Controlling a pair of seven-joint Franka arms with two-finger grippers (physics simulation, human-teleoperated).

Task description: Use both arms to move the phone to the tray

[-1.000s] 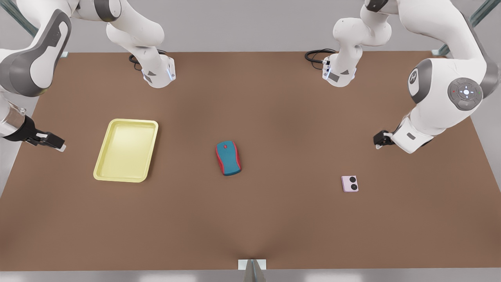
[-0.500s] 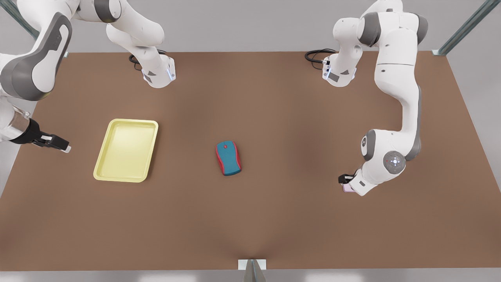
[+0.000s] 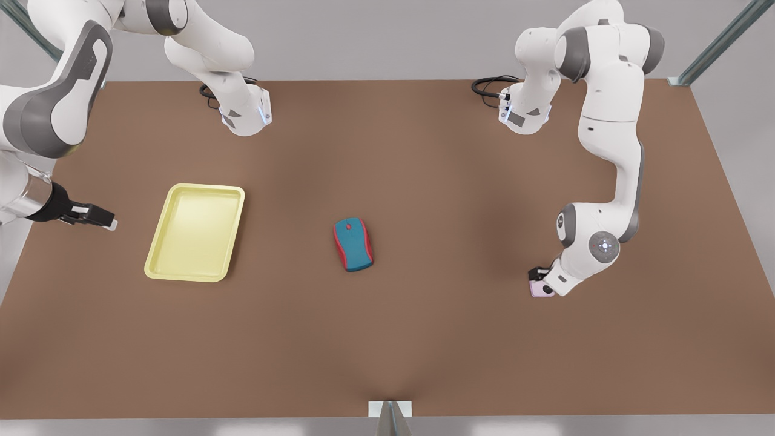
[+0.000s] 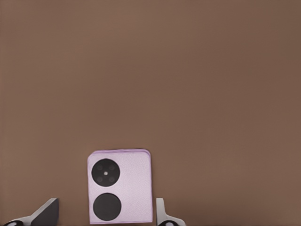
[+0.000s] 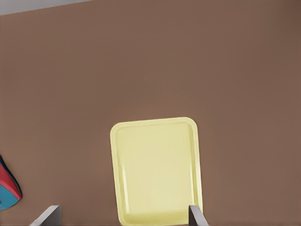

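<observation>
One brown table (image 3: 424, 339), and on it one pale yellow tray (image 3: 158, 266) lying flat toward nine o'clock of the front view, one teal-and-red mouse (image 3: 353, 244) near the centre, and one small pink phone (image 3: 536, 290) flat on the table out at about four o'clock, well apart from the tray. Two white arms are in play. The left gripper (image 3: 538, 276) is right down over the phone at the front view's right, and in the left wrist view its two fingertips (image 4: 44, 214) stand spread wide, one on each side of the phone (image 4: 120, 186), with bare table showing between each tip and the phone's edges, so nothing is gripped and no contact can be made out. The phone's back is up, two black circles showing. The right gripper (image 3: 97, 218) hangs at the nine o'clock edge of the table, just beside the tray and apart from it; in the right wrist view its two fingertips (image 5: 47, 215) are parted wide and empty, framing the tray (image 5: 115, 179) beyond them, with the mouse (image 5: 8, 192) peeking in at the edge.
</observation>
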